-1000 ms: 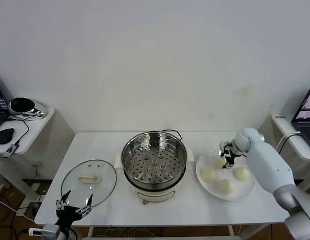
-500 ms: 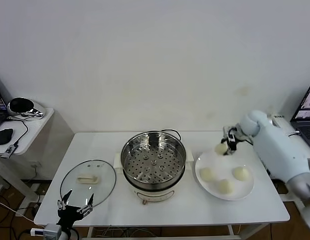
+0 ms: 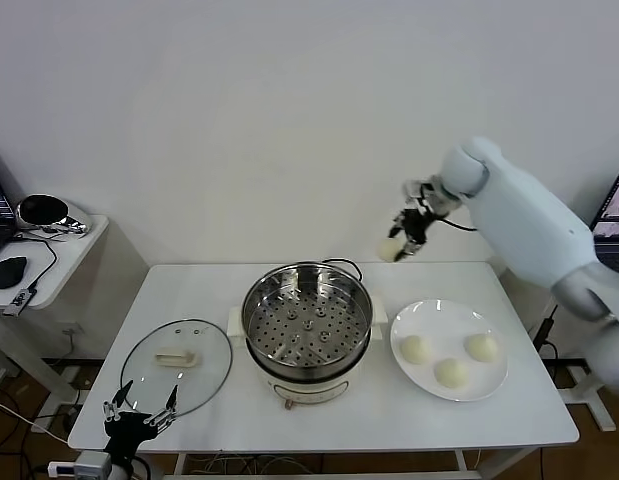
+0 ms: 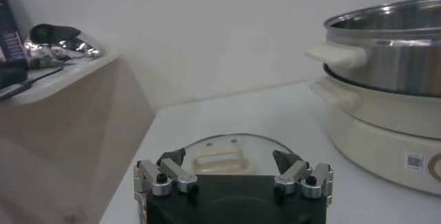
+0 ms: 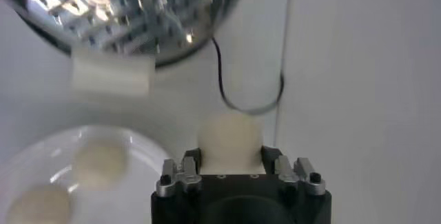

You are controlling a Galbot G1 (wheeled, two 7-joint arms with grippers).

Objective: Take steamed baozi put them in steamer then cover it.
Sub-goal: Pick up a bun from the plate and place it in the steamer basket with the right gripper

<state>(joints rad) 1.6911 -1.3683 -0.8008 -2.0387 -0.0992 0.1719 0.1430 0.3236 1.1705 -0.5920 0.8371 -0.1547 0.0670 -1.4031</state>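
Baozi number one (image 3: 391, 250) sits clamped between the fingers of your right gripper (image 3: 401, 244), held high in the air behind the steamer (image 3: 307, 322) and off to its right side, near the wall; from the right wrist view the bun (image 5: 230, 139) fills the gap between the two jaws, pressed on both sides, with the steamer's perforated tray (image 5: 124, 8) and the black power cord (image 5: 244, 87) below and beyond it. You have three more buns (image 3: 451, 373) lying on the white plate (image 3: 437, 312), to the right of the steamer and just beside its base; they rest apart from one another and well below the raised gripper. Your steamer stands open in the middle of the white table (image 3: 489, 420), its tray bare as far as the head view shows; a cream side handle (image 4: 336, 54) juts from its rim. Your cover (image 3: 177, 366) lies flat on the table to the left of the steamer, handle up, apart from the pot; your left gripper (image 3: 139, 416) hovers low at the table's front edge just before the lid, fingers (image 4: 165, 177) spread wide and grasping nothing.
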